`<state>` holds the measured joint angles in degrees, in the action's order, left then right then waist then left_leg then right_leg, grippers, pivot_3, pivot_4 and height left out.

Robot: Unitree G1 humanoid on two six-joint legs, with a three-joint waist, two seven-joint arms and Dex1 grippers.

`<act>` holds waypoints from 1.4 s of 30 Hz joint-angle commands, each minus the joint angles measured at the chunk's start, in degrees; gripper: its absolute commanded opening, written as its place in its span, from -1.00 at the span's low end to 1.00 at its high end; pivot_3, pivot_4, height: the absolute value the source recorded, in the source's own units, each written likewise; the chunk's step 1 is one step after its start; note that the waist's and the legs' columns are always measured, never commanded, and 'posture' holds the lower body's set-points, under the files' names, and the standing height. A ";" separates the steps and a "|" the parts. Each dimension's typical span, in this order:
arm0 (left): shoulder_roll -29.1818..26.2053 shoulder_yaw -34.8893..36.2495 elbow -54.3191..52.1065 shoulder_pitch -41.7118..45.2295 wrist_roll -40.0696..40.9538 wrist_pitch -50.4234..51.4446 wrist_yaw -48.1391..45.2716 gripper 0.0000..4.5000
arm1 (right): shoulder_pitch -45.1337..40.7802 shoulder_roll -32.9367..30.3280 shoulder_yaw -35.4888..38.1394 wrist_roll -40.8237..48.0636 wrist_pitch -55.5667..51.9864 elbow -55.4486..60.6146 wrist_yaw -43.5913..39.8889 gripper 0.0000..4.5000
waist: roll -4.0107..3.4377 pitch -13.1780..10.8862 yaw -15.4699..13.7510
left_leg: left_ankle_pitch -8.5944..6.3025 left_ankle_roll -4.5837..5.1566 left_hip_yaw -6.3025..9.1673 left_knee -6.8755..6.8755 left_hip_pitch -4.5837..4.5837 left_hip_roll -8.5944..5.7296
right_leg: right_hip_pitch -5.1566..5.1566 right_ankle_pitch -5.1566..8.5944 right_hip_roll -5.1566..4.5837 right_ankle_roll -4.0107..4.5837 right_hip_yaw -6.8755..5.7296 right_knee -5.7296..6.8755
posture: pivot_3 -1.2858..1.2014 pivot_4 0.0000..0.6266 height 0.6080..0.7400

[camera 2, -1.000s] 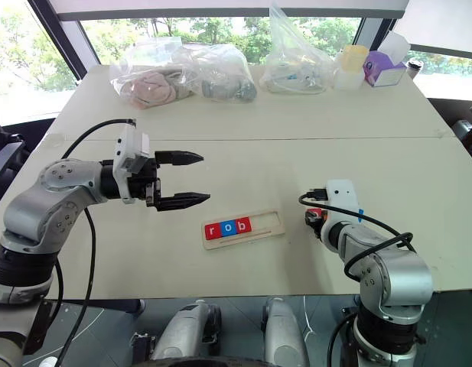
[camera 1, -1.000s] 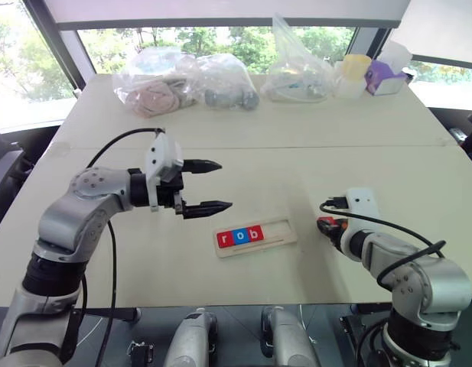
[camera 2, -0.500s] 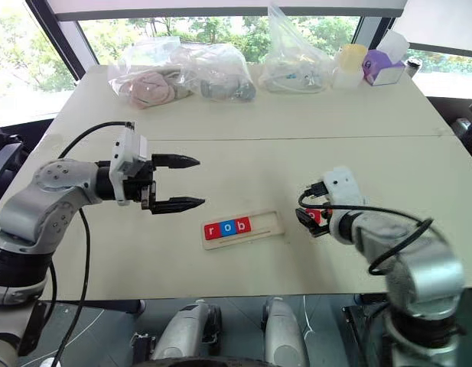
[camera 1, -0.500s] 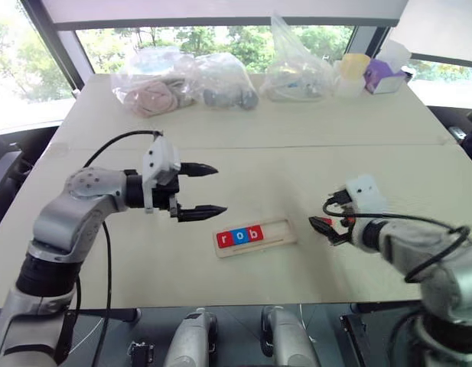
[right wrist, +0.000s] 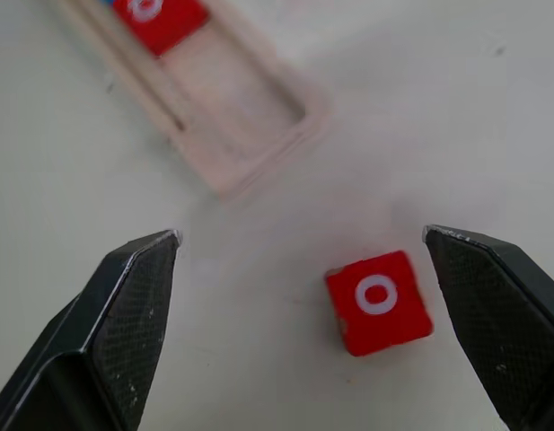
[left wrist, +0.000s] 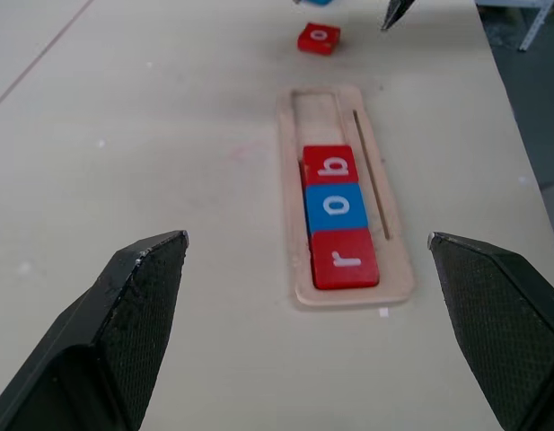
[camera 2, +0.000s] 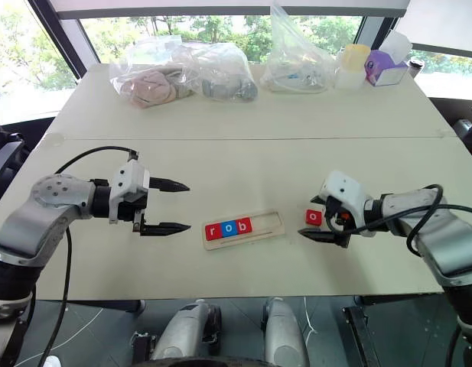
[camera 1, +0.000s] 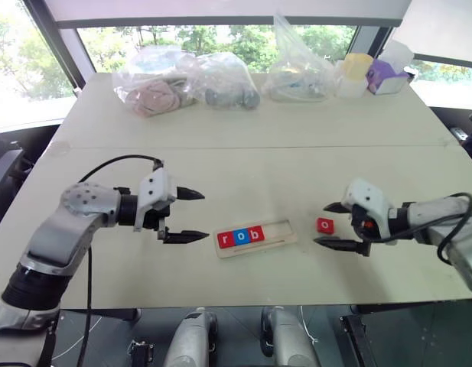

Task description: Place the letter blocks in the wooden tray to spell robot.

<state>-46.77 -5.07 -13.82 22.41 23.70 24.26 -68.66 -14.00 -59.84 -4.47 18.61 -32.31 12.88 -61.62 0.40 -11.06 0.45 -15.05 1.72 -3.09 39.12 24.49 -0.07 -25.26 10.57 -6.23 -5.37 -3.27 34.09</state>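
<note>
- The wooden tray (camera 1: pixel 255 235) is lying on the pale surface (camera 1: pixel 243 172), between the two hands.
- Three letter blocks are sitting in the tray's left part, side by side: a red r block (camera 1: pixel 225 238), a blue o block (camera 1: pixel 239 236) and a red b block (camera 1: pixel 255 233). The tray's right part is showing bare wood.
- A loose red o block (camera 1: pixel 325 225) is lying flat on the surface just right of the tray, letter up, touching neither the tray nor any finger.
- The right hand (camera 1: pixel 333 226) is hovering beside this block with its two black fingers spread wide and released, one finger on either side of the block, gripping nothing.
- The left hand (camera 1: pixel 191 215) is hanging left of the tray, pointing toward it, fingers spread apart and grasping nothing.
- Clear plastic bags (camera 1: pixel 186 80) and small containers (camera 1: pixel 356 74) are sitting along the far edge of the surface.
</note>
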 commanded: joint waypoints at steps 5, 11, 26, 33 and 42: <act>-0.66 1.23 -1.54 -0.04 0.10 -0.82 0.15 1.00 | -3.22 1.87 -1.27 -5.35 10.34 -9.28 -2.11 0.99 | 0.00 0.00 0.00 | 0.00 0.00 0.00 0.01 -0.01 0.00 | 0.00 -0.01 0.00 0.01 0.00 0.02 | 0.03 -0.52 1.00; -0.66 1.34 -1.90 0.06 0.31 -0.51 0.38 1.00 | -5.26 4.40 -1.87 -7.58 12.83 -14.71 -2.64 0.99 | 0.00 0.00 0.00 | 0.00 0.00 -0.03 0.01 -0.01 0.00 | 0.00 -0.02 0.00 0.00 0.00 0.04 | 0.03 -0.52 1.00; -0.44 1.22 -1.66 0.46 0.00 -0.79 1.03 1.00 | -5.14 3.81 -0.32 -7.94 14.15 -13.09 -5.86 -0.50 | -0.01 0.01 -0.32 | 0.00 0.00 -0.03 0.05 -0.07 0.00 | 0.07 -0.03 0.00 0.01 0.00 0.07 | 0.03 -0.52 1.00; -0.06 0.83 -1.33 1.06 0.10 -0.77 0.92 1.00 | -11.69 3.24 -3.54 -7.16 13.56 -4.40 -12.97 -0.50 | -0.02 0.01 -0.82 | 0.01 -0.01 -0.04 0.05 -0.08 0.02 | 0.01 -0.04 0.01 0.01 0.00 0.14 | 0.03 -0.52 1.00; 0.70 1.05 -2.61 1.54 0.58 0.17 2.09 1.00 | -19.10 9.57 -12.49 -10.65 16.97 -6.69 -18.03 -0.50 | -0.01 0.01 -1.13 | 0.01 -0.01 -0.05 0.08 -0.05 -0.02 | 0.04 -0.04 -0.02 0.01 0.00 0.10 | 0.03 -0.52 1.00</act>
<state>-45.95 -5.21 -14.24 23.53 23.79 24.48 -66.97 -31.73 -50.87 -16.37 8.84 -16.99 6.73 -79.22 0.38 -11.05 -0.68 -15.04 1.71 -3.15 39.20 24.44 -0.09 -25.22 10.53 -6.25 -5.36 -3.27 34.20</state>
